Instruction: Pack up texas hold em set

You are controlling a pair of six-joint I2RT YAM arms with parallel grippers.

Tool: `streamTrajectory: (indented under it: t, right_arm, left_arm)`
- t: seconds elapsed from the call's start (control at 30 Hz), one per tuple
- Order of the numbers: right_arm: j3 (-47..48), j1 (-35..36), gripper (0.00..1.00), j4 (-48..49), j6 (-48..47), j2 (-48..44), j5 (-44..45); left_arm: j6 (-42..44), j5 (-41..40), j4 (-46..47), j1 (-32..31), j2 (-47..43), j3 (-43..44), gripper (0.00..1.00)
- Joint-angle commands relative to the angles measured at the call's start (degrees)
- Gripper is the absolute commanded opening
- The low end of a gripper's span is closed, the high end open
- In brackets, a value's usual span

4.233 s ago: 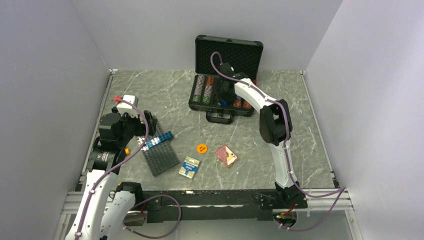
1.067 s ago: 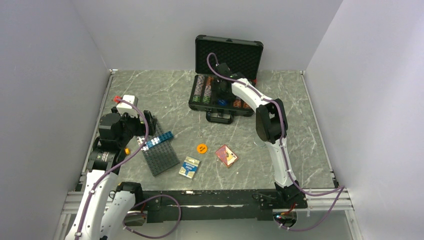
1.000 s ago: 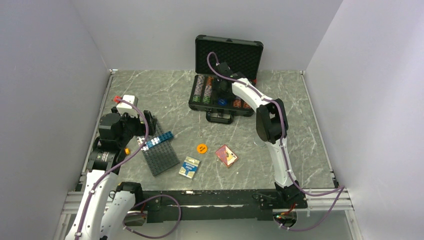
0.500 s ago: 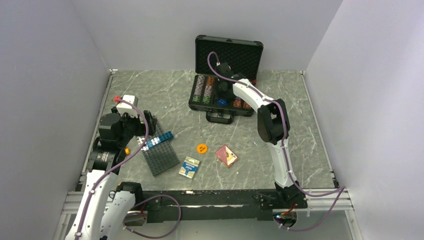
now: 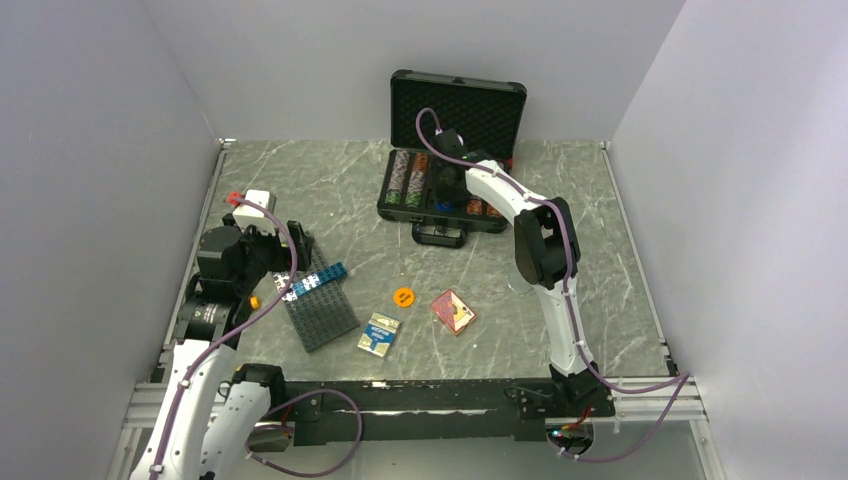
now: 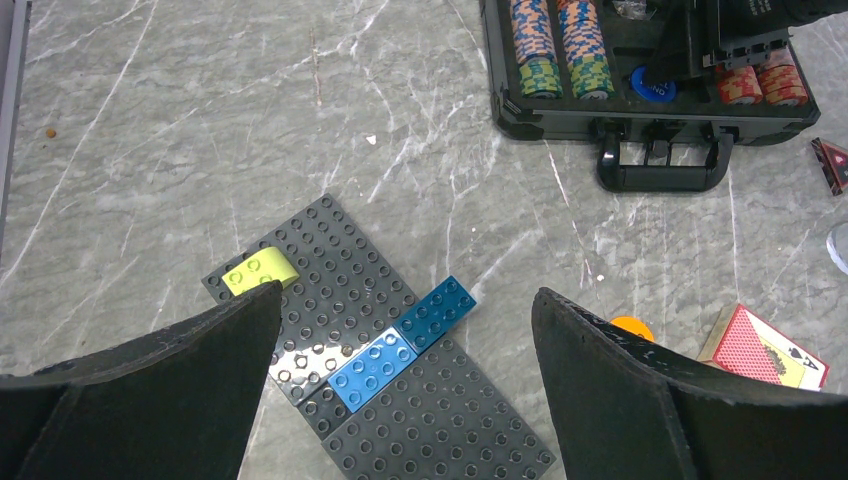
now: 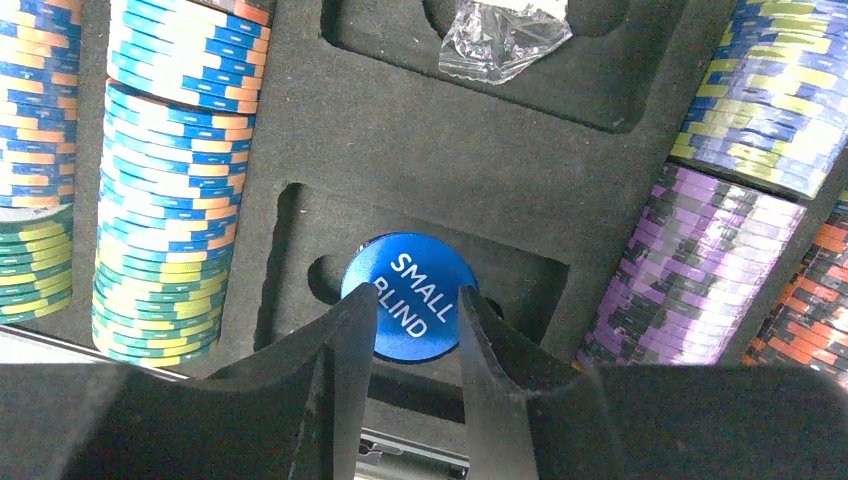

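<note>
Marble tabletop, far side: the right gripper (image 7: pixel 412 312) holds its fingers part-closed astride the near edge of the blue disc (image 7: pixel 415 285), which lies flat in a foam recess of the case (image 7: pixel 400 170); a pinch cannot be confirmed. The left gripper (image 6: pixel 407 298) is spread wide, well apart. Since the earlier view, the right wrist sits slightly farther left.

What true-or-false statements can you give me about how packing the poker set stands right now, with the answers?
1. The case is shut. False: its lid stands open.
2. The blue SMALL BLIND disc lies in a foam recess of the case. True.
3. The orange disc is packed in the case. False: it lies on the table.
4. The left gripper is open and empty. True.
5. The red card deck and the blue card deck lie on the table. True.
</note>
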Motion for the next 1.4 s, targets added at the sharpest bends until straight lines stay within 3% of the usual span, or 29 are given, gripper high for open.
streamTrajectory:
  t: [0.0, 0.33, 0.53, 0.87, 1.1, 1.37]
  right_arm:
    - [1.9, -0.2, 0.41, 0.0, -0.1, -1.0, 0.0]
    - [3.3, 0.4, 0.51, 0.9, -3.8, -8.8, -3.2]
    - [-4.7, 4.2, 0.54, 4.1, -5.9, -17.8, -3.6]
    - [-21.8, 19.4, 0.56, 6.8, -8.8, -29.3, 4.3]
    - [-32.4, 27.5, 0.61, 7.2, -6.3, -31.5, 4.8]
    - [-38.2, 29.8, 0.65, 9.7, -4.2, -29.4, 3.8]
  left_arm:
    - [-0.4, -0.1, 2.4, -0.1, -0.1, 0.5, 0.99]
    - [-0.3, -0.5, 2.3, -0.1, -0.3, 0.5, 0.99]
    - [-0.3, -0.4, 2.2, -0.1, -0.2, 0.5, 0.99]
    - [-0.3, -0.4, 2.1, -0.1, -0.3, 0.5, 0.99]
    - [-0.3, -0.7, 2.1, -0.2, -0.5, 0.5, 0.99]
    - [-0.4, -0.6, 2.1, -0.2, -0.1, 0.5, 0.99]
